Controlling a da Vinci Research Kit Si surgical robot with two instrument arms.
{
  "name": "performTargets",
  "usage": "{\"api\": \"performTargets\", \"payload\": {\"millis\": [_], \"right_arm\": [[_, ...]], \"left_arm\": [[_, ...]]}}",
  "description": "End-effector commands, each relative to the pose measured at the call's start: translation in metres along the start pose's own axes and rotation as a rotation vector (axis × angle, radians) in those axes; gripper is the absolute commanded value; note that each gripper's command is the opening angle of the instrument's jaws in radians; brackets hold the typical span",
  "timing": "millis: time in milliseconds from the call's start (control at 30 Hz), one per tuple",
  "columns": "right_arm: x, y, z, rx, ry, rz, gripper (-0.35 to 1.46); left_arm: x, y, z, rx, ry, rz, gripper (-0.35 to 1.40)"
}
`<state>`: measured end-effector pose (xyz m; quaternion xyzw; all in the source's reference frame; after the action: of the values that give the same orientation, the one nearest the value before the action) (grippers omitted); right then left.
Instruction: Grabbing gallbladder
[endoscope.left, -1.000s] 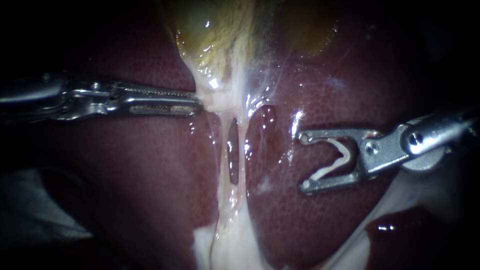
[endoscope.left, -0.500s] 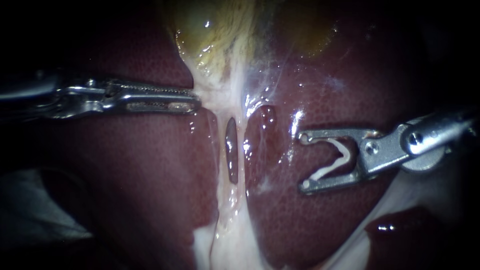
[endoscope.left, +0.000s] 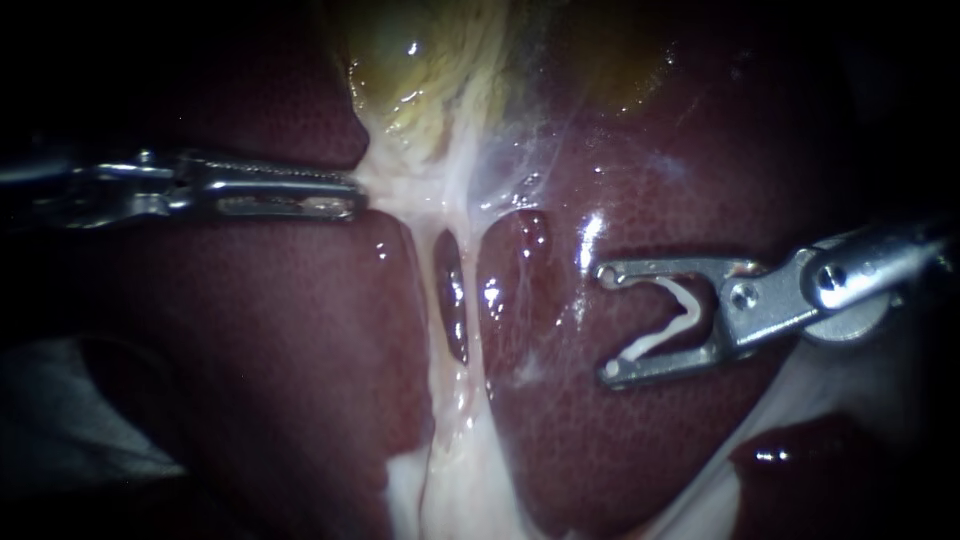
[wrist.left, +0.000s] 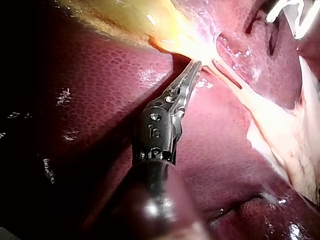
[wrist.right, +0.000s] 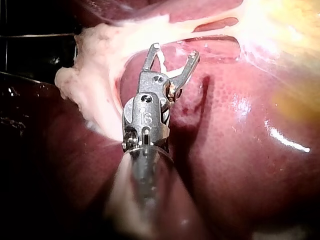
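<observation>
Left instrument (endoscope.left: 345, 195) (wrist.left: 196, 65): the shaft enters the endoscope view from 9 o'clock. The jaws lie together, and their tips pinch the pale lower edge of the gallbladder (endoscope.left: 420, 70) (wrist.left: 125, 17), which tents toward them. The yellow-green body of the gallbladder sits at 12 o'clock, just above the grip point.

In the left wrist view, the closed jaws meet this pale edge directly ahead of the instrument.

From the grip point, two pale tubes (endoscope.left: 430, 310) run toward 6 o'clock with a dark slit between them. They merge into white fatty tissue (endoscope.left: 450, 480).

Dark red liver (endoscope.left: 280, 330) lies on both sides of the tubes.

Right instrument (endoscope.left: 610, 322) (wrist.right: 175, 50): the shaft enters from 3 o'clock, well apart from the tubes. Its jaws stand wide apart, with a white clip (endoscope.left: 655, 338) seated between them against both jaws, over the liver surface.
</observation>
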<state>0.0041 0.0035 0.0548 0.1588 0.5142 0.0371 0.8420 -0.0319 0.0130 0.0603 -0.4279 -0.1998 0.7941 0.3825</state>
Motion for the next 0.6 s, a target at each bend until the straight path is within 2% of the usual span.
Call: {"api": "performTargets", "payload": {"millis": [33, 200, 600], "right_arm": [[0.0000, 0.0000, 0.0000, 0.000, 0.000, 0.000, 0.49], [0.0000, 0.0000, 0.0000, 0.000, 0.000, 0.000, 0.49], [0.0000, 0.0000, 0.0000, 0.000, 0.000, 0.000, 0.49]], "left_arm": [[0.0001, -0.0002, -0.0004, 0.003, 0.002, -0.001, -0.35], [0.0004, -0.0007, -0.0020, 0.013, 0.003, -0.003, -0.35], [0.0005, -0.0007, -0.0020, 0.015, 0.006, -0.004, -0.35]]}}
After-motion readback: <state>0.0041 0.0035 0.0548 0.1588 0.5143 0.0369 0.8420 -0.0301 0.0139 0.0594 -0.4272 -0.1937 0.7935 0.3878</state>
